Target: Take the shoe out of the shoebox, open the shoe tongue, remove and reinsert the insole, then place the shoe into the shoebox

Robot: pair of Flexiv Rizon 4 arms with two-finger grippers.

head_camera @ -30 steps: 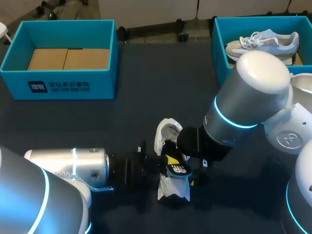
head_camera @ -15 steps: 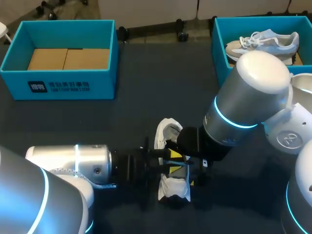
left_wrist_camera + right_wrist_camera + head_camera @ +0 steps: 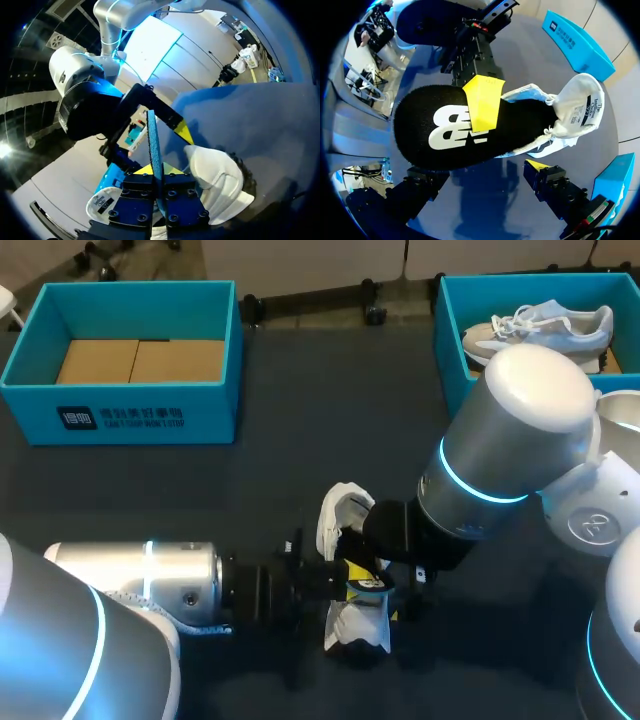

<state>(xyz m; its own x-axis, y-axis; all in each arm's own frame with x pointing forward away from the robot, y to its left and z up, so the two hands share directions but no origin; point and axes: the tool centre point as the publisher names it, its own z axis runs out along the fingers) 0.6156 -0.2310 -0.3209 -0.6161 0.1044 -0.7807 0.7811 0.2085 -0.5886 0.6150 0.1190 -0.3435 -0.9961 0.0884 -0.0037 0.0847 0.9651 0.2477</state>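
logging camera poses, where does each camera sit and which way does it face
Head: above, behind, facing down at table; left arm, right arm show.
Left wrist: on left arm, looks along left claw, past edge-on insole to shoe.
Right wrist: on right arm, faces insole's flat side ahead of right claw.
Shared: both wrists see insole, shoe.

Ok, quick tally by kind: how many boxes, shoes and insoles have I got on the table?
Boxes: 2, left box and right box
Shoes: 2, boxed shoe and table shoe
Insole: 1
Total: 5
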